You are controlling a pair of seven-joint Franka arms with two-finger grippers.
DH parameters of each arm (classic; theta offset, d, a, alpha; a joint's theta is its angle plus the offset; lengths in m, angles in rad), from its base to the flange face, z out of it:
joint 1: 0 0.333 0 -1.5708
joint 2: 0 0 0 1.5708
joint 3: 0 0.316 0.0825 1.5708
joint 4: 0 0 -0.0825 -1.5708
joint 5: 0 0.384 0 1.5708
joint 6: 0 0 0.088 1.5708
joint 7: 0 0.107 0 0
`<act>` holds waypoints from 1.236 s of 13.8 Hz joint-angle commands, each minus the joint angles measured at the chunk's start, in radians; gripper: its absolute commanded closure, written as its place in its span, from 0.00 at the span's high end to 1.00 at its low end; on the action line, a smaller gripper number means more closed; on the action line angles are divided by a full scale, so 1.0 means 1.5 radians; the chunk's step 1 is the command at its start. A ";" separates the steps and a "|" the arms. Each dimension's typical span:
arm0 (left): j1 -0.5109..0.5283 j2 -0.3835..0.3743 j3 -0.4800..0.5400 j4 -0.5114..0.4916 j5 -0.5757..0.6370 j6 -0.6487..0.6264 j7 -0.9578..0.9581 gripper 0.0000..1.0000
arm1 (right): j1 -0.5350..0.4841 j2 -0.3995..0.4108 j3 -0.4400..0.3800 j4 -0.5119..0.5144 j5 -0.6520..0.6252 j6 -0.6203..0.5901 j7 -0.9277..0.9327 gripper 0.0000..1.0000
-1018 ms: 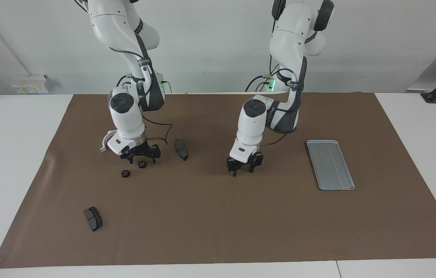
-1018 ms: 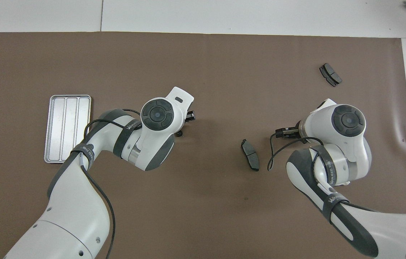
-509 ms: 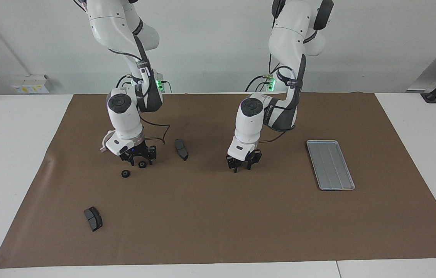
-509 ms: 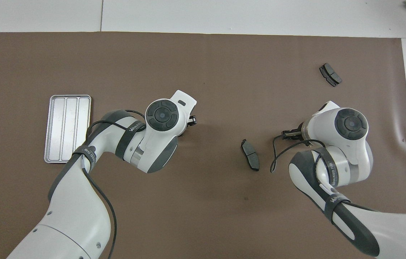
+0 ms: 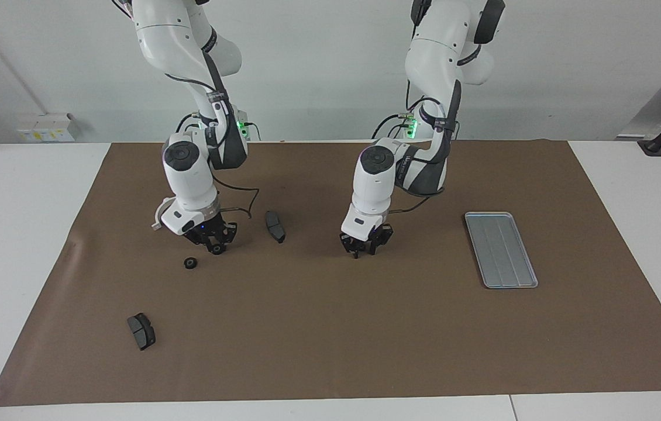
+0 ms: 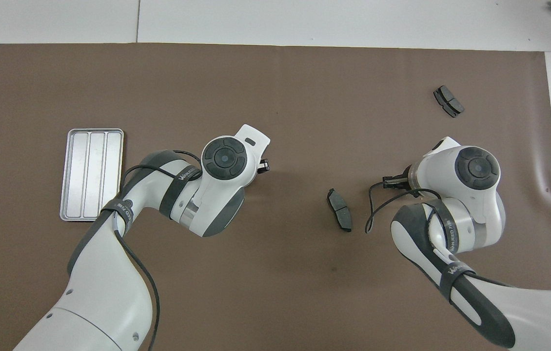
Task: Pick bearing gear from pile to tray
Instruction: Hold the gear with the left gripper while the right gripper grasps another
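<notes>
A white table before a pale wall was covered by a brown paper mat, and every part was laid on that mat. A small black round gear was seen well apart from the flat silver-grey grooved metal tray, toward the right arm's end of the table. It had not been carried to the tray. The right gripper was brought down on this gear, with its fingertips drawn in against the sides of the gear in a grasp. The gear was seen at mat level, and whether it was lifted clear could not be told.

A second black gear was left loose on the mat, still more distant from the tray and just beside the gripped one. A dark wedge-shaped pad was laid between the gripped gear and the tray, much closer to the gear. Another dark pad was placed farther from the robots than the tray, toward the right arm's end. A white curved bracket was partly seen beside the right arm's wrist.

The left gripper was held low over bare mat, between the first pad and the tray. Whether it was clenched or released could not be told, and in the overhead view it was almost wholly covered by its own arm. The tray itself was set near the left arm's end of the mat.
</notes>
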 commanded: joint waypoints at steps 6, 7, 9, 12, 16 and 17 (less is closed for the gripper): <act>-0.014 -0.023 0.004 -0.043 -0.008 -0.005 -0.016 0.42 | 0.053 0.006 0.008 0.072 0.032 -0.008 0.028 0.00; -0.015 -0.023 0.004 -0.045 -0.008 -0.003 -0.016 0.41 | 0.056 0.010 0.008 0.085 0.032 -0.014 0.035 0.00; -0.017 -0.024 0.004 -0.045 -0.008 -0.002 -0.016 0.38 | 0.079 0.016 0.008 0.103 0.034 -0.019 0.038 0.00; -0.019 -0.024 0.004 -0.046 -0.008 -0.003 -0.017 0.32 | 0.106 0.023 0.008 0.113 0.035 -0.016 0.084 0.00; -0.024 -0.025 0.004 -0.050 -0.008 -0.002 -0.023 0.27 | 0.128 0.030 0.008 0.122 0.035 -0.016 0.112 0.00; -0.024 -0.025 0.004 -0.050 -0.008 -0.002 -0.023 0.25 | 0.130 0.030 0.008 0.123 0.035 -0.015 0.115 0.00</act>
